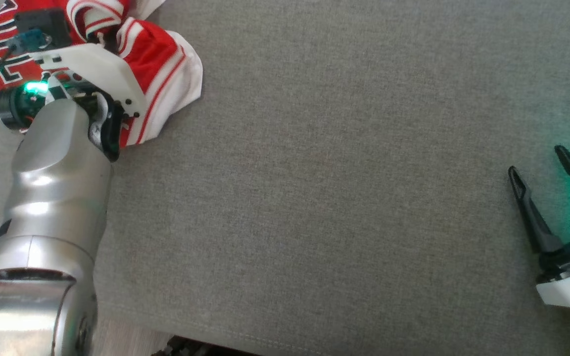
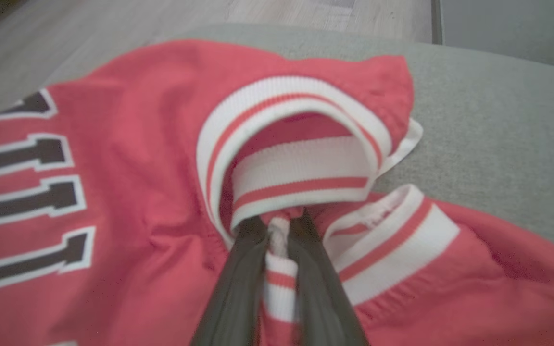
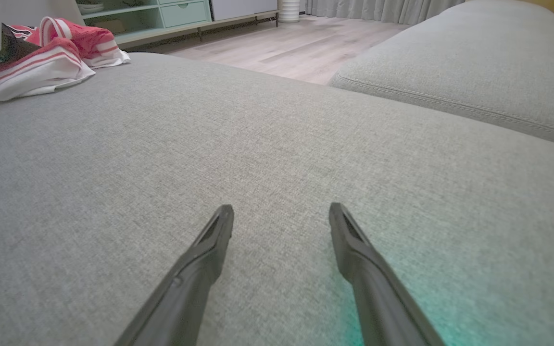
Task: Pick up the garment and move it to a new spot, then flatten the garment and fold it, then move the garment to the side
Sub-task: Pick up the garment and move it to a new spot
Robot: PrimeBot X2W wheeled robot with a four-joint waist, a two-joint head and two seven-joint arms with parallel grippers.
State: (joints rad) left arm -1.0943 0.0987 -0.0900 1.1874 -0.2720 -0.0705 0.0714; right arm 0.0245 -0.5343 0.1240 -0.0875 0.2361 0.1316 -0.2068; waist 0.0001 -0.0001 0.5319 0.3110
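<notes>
Jersey was seen crumpled at the far left of the couch, where its striped trim was pinched between the narrowed fingers of the left gripper. Well apart, at the right, the right gripper was held spread wide over the cushion.

Left arm over crumpled garment; right tool spread.
</notes>
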